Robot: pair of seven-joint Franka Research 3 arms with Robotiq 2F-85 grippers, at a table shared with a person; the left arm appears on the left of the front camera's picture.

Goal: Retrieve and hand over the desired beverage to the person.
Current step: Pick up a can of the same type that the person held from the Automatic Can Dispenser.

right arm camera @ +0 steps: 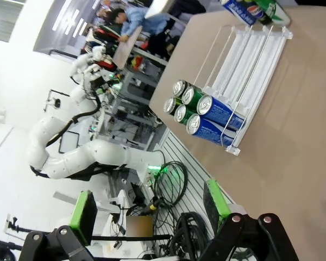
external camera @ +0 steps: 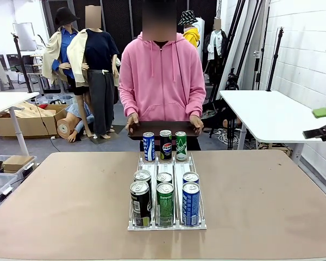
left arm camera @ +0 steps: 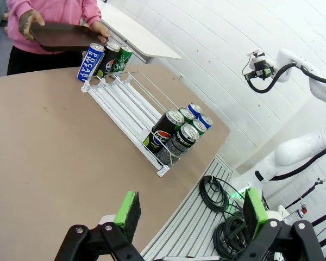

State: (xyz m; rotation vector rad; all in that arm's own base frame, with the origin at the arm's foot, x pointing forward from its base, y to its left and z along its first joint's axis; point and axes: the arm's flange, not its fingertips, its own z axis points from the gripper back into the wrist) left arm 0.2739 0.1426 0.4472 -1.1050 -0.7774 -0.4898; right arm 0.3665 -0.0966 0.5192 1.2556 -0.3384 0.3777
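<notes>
— What surface is seen, and what room?
— A brown table (external camera: pixel 70 206) is seen, with a white brick wall (external camera: pixel 309 54) at the right. The person (external camera: pixel 162 76) is placed at its far side, a dark tray (external camera: pixel 163 128) held in both hands.
— And the white rack (external camera: pixel 152 227)?
— At its near end six cans (external camera: pixel 164 198) are lined up, at its far end three cans (external camera: pixel 165 144). The left gripper (left arm camera: pixel 190 209) and right gripper (right arm camera: pixel 149 209) are spread wide, nothing gripped.

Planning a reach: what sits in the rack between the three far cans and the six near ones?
Only bare white rack lanes, per the front view.
</notes>
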